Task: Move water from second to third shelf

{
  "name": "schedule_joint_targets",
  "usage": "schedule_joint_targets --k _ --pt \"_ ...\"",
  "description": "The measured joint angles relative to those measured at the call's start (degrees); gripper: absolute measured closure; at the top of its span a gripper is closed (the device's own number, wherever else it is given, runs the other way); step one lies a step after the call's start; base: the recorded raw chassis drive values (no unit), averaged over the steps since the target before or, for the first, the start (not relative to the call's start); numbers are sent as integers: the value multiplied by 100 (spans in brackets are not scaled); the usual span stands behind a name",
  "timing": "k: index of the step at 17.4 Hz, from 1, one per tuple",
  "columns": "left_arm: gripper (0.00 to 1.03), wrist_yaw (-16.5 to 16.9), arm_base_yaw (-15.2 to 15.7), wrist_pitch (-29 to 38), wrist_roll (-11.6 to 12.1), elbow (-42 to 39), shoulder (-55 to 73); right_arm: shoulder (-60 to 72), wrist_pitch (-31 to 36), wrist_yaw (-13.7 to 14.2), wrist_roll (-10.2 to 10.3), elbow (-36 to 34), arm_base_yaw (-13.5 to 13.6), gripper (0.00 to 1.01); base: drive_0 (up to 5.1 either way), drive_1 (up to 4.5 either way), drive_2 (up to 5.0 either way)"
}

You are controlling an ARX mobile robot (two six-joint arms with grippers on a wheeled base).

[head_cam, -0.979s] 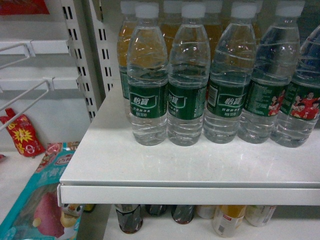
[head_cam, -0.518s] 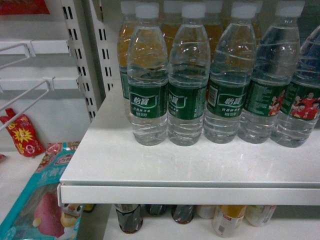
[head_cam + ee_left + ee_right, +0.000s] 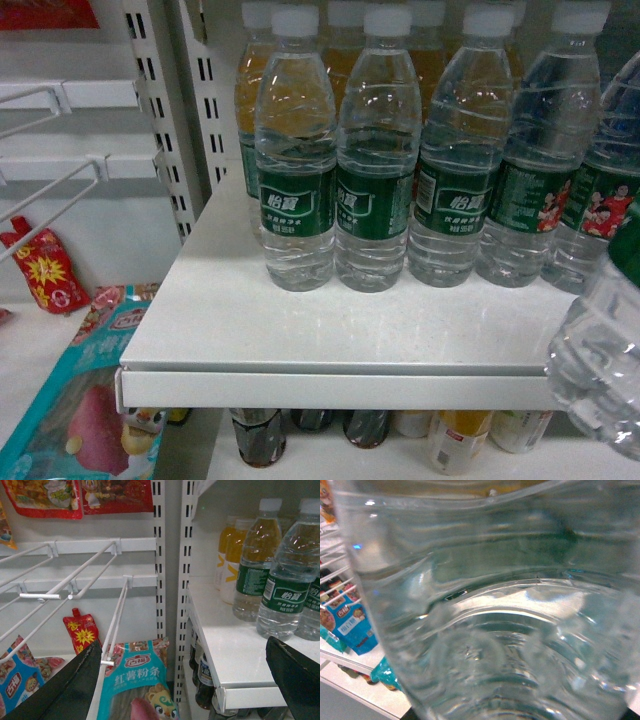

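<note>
A clear ribbed water bottle (image 3: 605,370) with a green label hangs tilted in the air at the lower right of the head view, in front of the white shelf's (image 3: 330,335) edge. The same water bottle (image 3: 490,605) fills the right wrist view and hides my right gripper's fingers, which hold it. Several more water bottles (image 3: 295,160) stand in a row on that shelf. My left gripper (image 3: 182,690) hangs open and holds nothing, back in front of the shelves, out of the head view.
Orange juice bottles (image 3: 250,90) stand behind the water row. Dark cola bottles (image 3: 258,435) stand on the shelf below. A slotted white upright (image 3: 165,120) divides the shelf from wire hooks (image 3: 50,190) and hanging snack packets (image 3: 45,270) on the left.
The held water bottle has come into the head view at the lower right; it was out of view before. The bottles on the shelf have not moved.
</note>
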Motion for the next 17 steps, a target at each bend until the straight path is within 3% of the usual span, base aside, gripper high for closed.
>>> schedule_joint_targets --k 2,9,11,14,17 --pt "5 0 0 0 0 0 0 754 439 85 -118 48 229 60 0 0 0" --pt "5 0 0 0 2 0 0 2448 1165 151 -463 750 358 60 0 0 0" --pt "5 0 0 0 0 0 0 2636 1231 186 -450 811 396 60 0 0 0" --pt "5 0 0 2 0 0 0 2927 1534 546 -450 879 457 60 0 0 0" --pt "5 -2 0 0 0 0 0 3250 1764 621 -450 920 511 60 0 0 0"
